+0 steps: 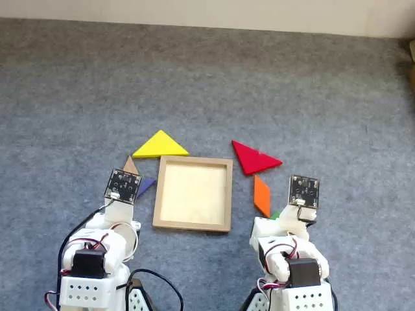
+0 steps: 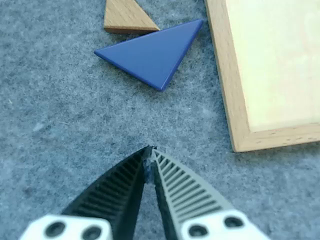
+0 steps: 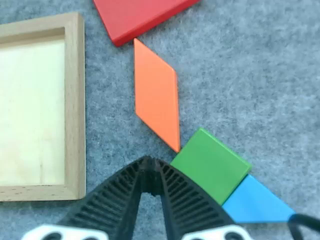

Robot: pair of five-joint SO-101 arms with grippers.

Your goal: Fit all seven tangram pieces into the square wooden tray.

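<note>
Wooden and empty, the tray [image 1: 193, 159] lies between my arms from above, with the yellow triangle [image 1: 160, 145] and red triangle [image 1: 254, 157] just beyond it.

Left wrist: my left gripper [image 2: 150, 150], closed on nothing, faces the dark blue triangle [image 2: 152, 54] and wooden triangle [image 2: 125, 16].

Right wrist: my right gripper [image 3: 149, 161], closed and empty, sits beside the green square [image 3: 211, 165], orange parallelogram [image 3: 157, 94] and light blue triangle [image 3: 257, 204].

All seven pieces remain unplaced.

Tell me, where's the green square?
In the right wrist view, the green square lies right of the tray, between the orange parallelogram and a light blue triangle.
</note>
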